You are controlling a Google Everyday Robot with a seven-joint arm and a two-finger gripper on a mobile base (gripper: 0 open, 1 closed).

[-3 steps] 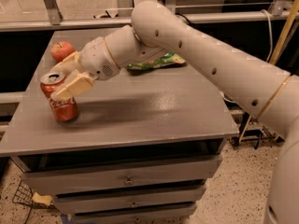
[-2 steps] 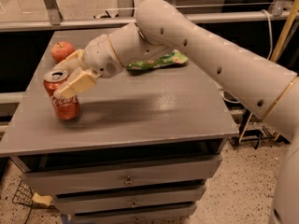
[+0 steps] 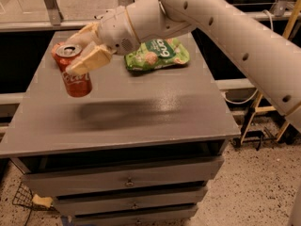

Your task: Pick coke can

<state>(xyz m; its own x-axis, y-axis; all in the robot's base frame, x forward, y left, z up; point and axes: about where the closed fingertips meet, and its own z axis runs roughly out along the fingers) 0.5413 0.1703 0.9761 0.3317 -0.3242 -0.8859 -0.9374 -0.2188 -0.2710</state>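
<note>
tool [image 3: 71, 55]: over the left rear part of the surface, closed on the coke can and clamping its upper half from two sides.
fingers [image 3: 91, 59]: cream-coloured; one laid slantwise across the front of the can just below the rim, the other behind the rim, both touching the can.
coke can [image 3: 76, 84]: red with white script, upright, silver top with opening facing up; held between the fingers near the left edge of the surface; its base hangs clear above the surface.
arm [image 3: 225, 27]: white and thick, coming in from the upper right, crossing above the rear of the surface and ending in a rounded wrist just right of the can.
red shape [image 3: 55, 50]: peeking out behind the can's left shoulder, mostly hidden, too little showing to name.
snack bag [image 3: 157, 54]: green, lying flat at the rear centre of the surface, partly under the wrist, well apart from the can.
surface [image 3: 141, 131]: grey top of a low cabinet, with a soft dark shadow stretching across its middle, right of the can.
drawers [image 3: 127, 179]: stacked below the front edge, shut, small knobs in the middle.
floor [image 3: 254, 192]: pale and speckled, to the right of the cabinet.
</note>
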